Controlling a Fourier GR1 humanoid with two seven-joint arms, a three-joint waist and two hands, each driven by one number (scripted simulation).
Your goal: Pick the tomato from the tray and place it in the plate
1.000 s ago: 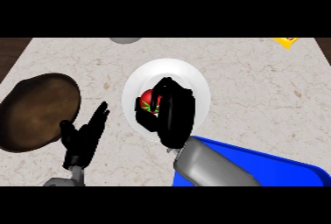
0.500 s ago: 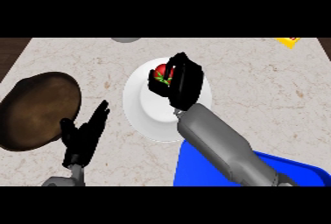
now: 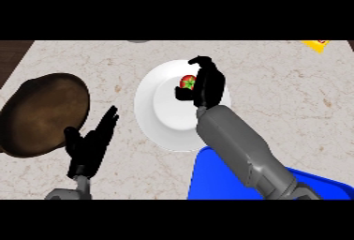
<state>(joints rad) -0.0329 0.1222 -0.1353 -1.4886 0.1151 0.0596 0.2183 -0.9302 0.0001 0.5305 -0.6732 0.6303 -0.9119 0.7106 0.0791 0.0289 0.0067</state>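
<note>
- The right hand [image 3: 206, 86] is over the round white plate [image 3: 162, 117], fingers and thumb open around the small red tomato with a green stem [image 3: 187, 82].
- The tomato sits on the plate's 1 o'clock part, well apart from the blue tray [image 3: 214, 180] at 5 o'clock.
- The left hand [image 3: 88, 145] rests at 8 o'clock, fingers straight, beside the brown round pan.
- All lie on the beige marbled desk [image 3: 290, 93].
</note>
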